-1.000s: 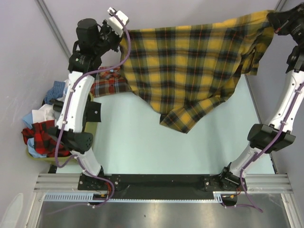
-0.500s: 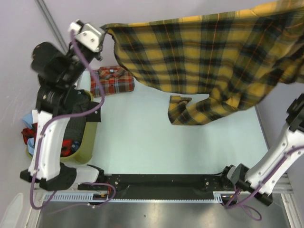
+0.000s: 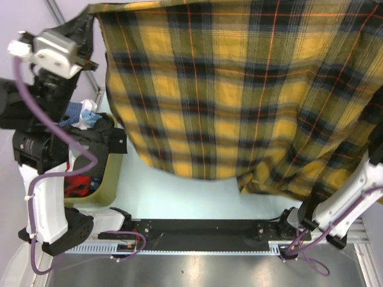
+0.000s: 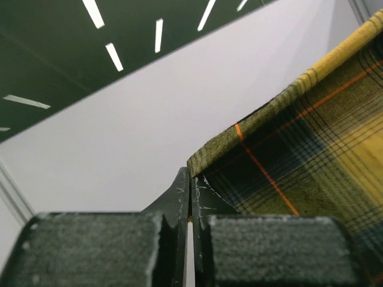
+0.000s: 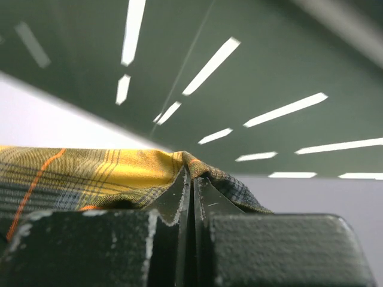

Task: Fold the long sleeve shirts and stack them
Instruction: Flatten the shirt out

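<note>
The yellow-and-black plaid shirt [image 3: 239, 95] hangs spread wide and high, close to the top camera, and fills most of that view. My left gripper [image 3: 87, 23] is shut on its upper left corner; in the left wrist view [image 4: 190, 179] the jaws pinch the hem of the shirt [image 4: 299, 143]. My right gripper [image 5: 188, 176] is shut on a bunched edge of the shirt [image 5: 108, 170]. It is out of the top view, past the right edge. The red-orange shirt is hidden behind the hanging shirt.
An olive bin [image 3: 111, 179] with several loose clothes stands at the left beside my left arm. A strip of pale table [image 3: 191, 197] shows below the shirt's lower edge. The black base rail [image 3: 197, 228] runs along the near edge.
Both arms have raised the yellow shirt high toward the top camera. It now spreads flat across the view and covers the red-orange shirt and most of the table.
</note>
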